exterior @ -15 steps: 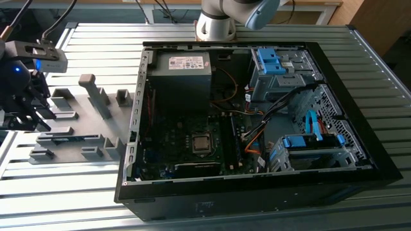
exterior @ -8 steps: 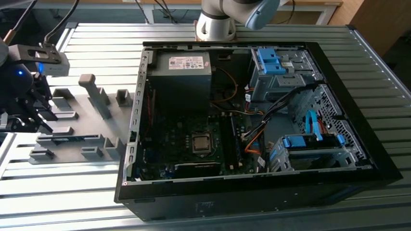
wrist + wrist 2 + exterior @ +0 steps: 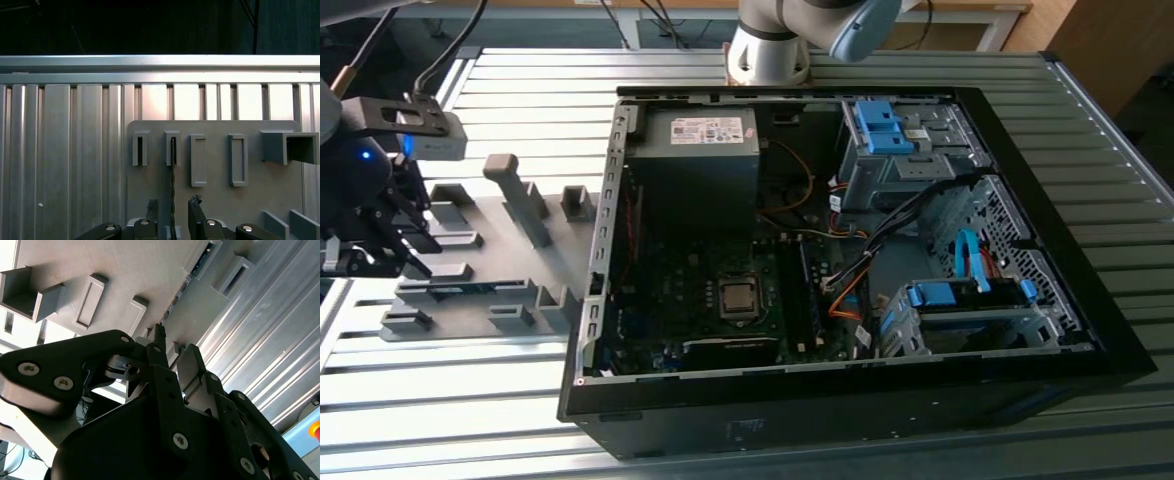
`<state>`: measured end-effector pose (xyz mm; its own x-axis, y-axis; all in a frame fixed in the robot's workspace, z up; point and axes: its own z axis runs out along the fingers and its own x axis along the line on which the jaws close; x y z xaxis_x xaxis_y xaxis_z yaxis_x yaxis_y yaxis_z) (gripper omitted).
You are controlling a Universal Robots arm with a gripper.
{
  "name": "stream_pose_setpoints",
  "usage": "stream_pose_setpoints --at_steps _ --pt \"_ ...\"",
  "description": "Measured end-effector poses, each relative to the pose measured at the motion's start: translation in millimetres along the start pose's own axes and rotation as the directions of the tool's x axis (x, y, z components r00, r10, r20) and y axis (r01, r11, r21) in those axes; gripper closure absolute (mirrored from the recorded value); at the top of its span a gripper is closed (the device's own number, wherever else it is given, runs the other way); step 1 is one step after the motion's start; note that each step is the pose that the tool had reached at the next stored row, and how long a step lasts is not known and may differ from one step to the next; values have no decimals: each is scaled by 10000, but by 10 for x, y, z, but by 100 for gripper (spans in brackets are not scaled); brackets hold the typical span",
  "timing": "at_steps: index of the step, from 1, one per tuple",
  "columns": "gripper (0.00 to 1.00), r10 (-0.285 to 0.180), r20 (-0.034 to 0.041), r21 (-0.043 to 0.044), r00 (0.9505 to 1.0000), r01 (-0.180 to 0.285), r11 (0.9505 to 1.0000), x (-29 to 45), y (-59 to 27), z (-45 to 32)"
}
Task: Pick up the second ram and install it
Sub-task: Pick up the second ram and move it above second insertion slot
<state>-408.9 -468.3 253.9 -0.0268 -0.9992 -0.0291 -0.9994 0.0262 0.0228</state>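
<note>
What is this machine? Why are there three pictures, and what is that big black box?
It is a robot arm with a gripper, a kind of claw with two fingers. One picture, the exterior view, comes from a camera that stands off the arm and sees the whole scene. The other two cameras ride on the arm near its wrist, so they look past the gripper.

The black box is an open computer case lying on a ribbed metal table. Beside it, toward the exterior view's left, is a grey holder with upright blocks and slots. A thin memory stick, the second ram, stands on edge in it.

The gripper holds nothing. It is open, with one finger on each side of the stick.
</note>
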Motion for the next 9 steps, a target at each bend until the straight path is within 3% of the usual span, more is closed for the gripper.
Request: stream_pose_setpoints --at_steps 9 --pt "63 0 -1 -1 10000 0 10000 1 -1 36"
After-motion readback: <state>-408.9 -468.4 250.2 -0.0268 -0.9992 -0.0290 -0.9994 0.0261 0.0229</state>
